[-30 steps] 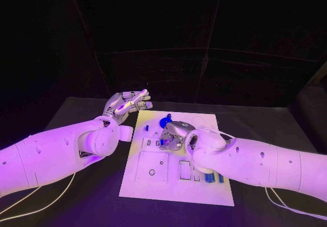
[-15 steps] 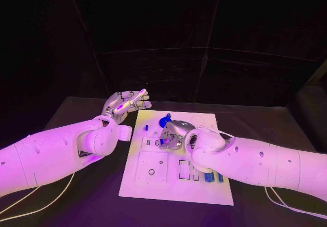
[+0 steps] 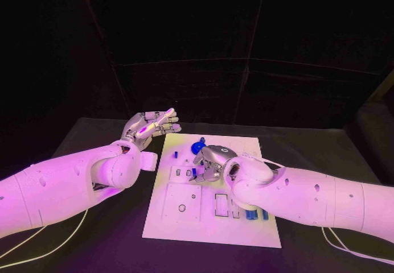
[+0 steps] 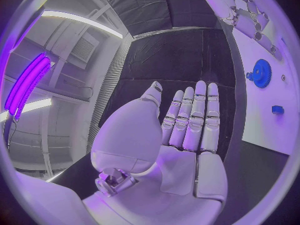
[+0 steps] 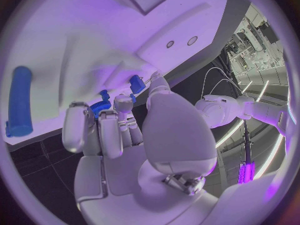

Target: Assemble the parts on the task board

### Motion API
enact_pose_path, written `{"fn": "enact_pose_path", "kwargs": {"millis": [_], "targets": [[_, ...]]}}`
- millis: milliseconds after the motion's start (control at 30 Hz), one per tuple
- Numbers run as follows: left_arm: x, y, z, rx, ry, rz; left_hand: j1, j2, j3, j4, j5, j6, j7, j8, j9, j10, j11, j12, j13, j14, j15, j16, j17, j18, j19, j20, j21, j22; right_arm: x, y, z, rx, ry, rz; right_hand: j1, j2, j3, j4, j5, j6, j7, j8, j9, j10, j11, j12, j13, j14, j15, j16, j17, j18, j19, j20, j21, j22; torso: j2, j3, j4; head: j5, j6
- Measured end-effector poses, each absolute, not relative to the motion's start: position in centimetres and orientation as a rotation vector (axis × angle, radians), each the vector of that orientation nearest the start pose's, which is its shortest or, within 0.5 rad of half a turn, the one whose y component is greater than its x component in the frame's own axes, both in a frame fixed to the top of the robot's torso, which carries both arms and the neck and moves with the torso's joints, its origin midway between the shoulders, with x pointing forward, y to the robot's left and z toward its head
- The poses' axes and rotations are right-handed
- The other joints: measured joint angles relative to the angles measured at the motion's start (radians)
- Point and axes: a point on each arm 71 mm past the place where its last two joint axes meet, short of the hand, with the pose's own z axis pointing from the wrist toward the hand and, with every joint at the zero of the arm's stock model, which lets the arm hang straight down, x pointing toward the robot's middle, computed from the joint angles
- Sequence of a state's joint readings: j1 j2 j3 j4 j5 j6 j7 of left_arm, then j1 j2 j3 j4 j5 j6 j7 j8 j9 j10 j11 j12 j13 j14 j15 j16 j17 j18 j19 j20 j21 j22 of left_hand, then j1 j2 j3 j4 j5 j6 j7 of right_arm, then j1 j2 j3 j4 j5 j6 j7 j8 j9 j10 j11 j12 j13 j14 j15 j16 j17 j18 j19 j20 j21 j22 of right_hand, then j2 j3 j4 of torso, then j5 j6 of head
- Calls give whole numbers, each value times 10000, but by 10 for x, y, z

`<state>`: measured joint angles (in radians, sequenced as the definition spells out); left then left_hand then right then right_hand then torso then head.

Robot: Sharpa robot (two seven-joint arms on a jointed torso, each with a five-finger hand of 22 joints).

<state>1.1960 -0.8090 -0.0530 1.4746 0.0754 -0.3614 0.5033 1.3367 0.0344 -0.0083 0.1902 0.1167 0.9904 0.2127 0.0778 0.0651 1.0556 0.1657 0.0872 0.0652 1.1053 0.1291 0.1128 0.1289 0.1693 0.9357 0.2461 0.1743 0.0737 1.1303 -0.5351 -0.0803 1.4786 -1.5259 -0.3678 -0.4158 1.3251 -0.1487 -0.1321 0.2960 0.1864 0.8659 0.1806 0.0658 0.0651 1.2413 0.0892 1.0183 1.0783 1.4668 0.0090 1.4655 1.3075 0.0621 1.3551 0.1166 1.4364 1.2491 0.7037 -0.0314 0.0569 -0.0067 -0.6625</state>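
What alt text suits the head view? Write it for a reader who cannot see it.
The right silver many-fingered hand hovers over the white rectangular task board, beside a blue gear-shaped part. The left silver hand hovers open past the board's far left corner, above the black table.

White task board [image 3: 201, 219], blue parts [image 3: 198, 147]

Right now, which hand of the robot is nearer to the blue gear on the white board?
The right hand. It hovers over the task board just beside the blue gear. The left hand is raised off the board's far left corner, open, farther from the gear.
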Motion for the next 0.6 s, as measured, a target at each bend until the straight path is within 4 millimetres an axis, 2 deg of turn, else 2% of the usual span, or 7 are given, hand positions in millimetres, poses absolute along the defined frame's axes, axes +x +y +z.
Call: {"fn": "enact_pose_path", "kwargs": {"millis": [167, 300, 400, 433, 500, 567, 600], "targets": [[500, 216, -184, -11523, 12950, -15226, 0, 0, -83, -26, 0, 306, -129, 0, 2, 514, -159, 118, 38, 766, -238, 370, 342, 0, 649, -243, 284, 100, 453, -83, -220, -999, 17024, 6878, 359, 281, -31, -19, -92, 0, 0, 40, 29, 0, 0, 156, 64, 0, 0, 0, 0, 0, 14, 14, 0, 51, -5, 4, 0, -9, 19], [502, 222, -186, -11292, 13229, -14933, 52, 9, -81, -29, 0, 692, -360, 104, 40, 1091, -444, 184, 103, 2228, -703, 1124, 1017, 0, 1814, -725, 888, 361, 448, -107, -207, -993, 16454, 7596, 630, 553, 38, -87, -211, 8, -7, 97, 49, 4, -3, 376, 163, 0, -1, 1, 0, 0, -22, 49, 0, -16, -12, 5, 0, -44, 56], [503, 226, -188, -10926, 13842, -14495, 418, 79, 175, -198, 83, 1066, -599, 202, 103, 1654, -764, 250, 172, 3374, -1091, 1953, 1739, -1, 2756, -1131, 1495, 649, 450, -128, -191, -821, 16048, 8151, 1178, 804, 145, -337, -24, 538, -185, 392, 140, 122, -120, 454, 196, -2, -3, -204, 0, 0, -194, -2, -169, -272, -22, 6, -5, -84, 81], [503, 227, -190, -10774, 14140, -14300, 547, 86, 363, -214, 128, 1184, -677, 202, 123, 1839, -872, 250, 187, 3511, -1203, 2239, 2018, 0, 3002, -1257, 1687, 749, 452, -136, -186, -675, 15959, 8313, 1377, 914, 199, -446, 16, 704, -240, 475, 156, 180, -178, 454, 190, -35, -46, -353, -4, 0, -302, -44, -252, -427, -32, 6, -10, -92, 81], [504, 227, -192, -10445, 14800, -13892, 603, 53, 564, -169, 148, 1279, -772, 202, 147, 2056, -986, 250, 212, 3586, -1273, 2650, 2420, -2, 3253, -1369, 1929, 884, 456, -150, -177, -295, 15820, 8595, 1582, 1109, 262, -586, 6, 929, -315, 578, 180, 276, -274, 503, 193, -1, -148, -608, -212, 99, -428, -140, -383, -649, -54, 8, -15, -97, 47], [504, 226, -194, -10099, 15424, -13489, 490, -61, 705, -28, 148, 1287, -789, 202, 149, 2448, -1064, 354, 314, 3621, -1402, 4216, 3890, 0, 3552, -1472, 2264, 1079, 459, -161, -169, 87, 15734, 8858, 1764, 1291, 311, -725, -86, 1133, -378, 642, 181, 244, -334, 223, -60, -21, -206, -1179, -959, 314, -876, -185, -733, -1282, -75, 16, -28, -97, 42], [505, 225, -195, -9802, 15910, -13126, 381, -169, 692, 67, 148, 1297, -811, 202, 149, 2627, -1093, 454, 389, 3606, -1442, 5537, 5123, -1, 3682, -1526, 2438, 1182, 460, -169, -164, 406, 15669, 9039, 1817, 1344, 289, -784, -107, 1170, -412, 647, 175, 197, -382, -35, -268, -61, -246, -1494, -1323, 316, -1071, -226, -947, -1615, -92, 25, -33, -94, 37]]}}
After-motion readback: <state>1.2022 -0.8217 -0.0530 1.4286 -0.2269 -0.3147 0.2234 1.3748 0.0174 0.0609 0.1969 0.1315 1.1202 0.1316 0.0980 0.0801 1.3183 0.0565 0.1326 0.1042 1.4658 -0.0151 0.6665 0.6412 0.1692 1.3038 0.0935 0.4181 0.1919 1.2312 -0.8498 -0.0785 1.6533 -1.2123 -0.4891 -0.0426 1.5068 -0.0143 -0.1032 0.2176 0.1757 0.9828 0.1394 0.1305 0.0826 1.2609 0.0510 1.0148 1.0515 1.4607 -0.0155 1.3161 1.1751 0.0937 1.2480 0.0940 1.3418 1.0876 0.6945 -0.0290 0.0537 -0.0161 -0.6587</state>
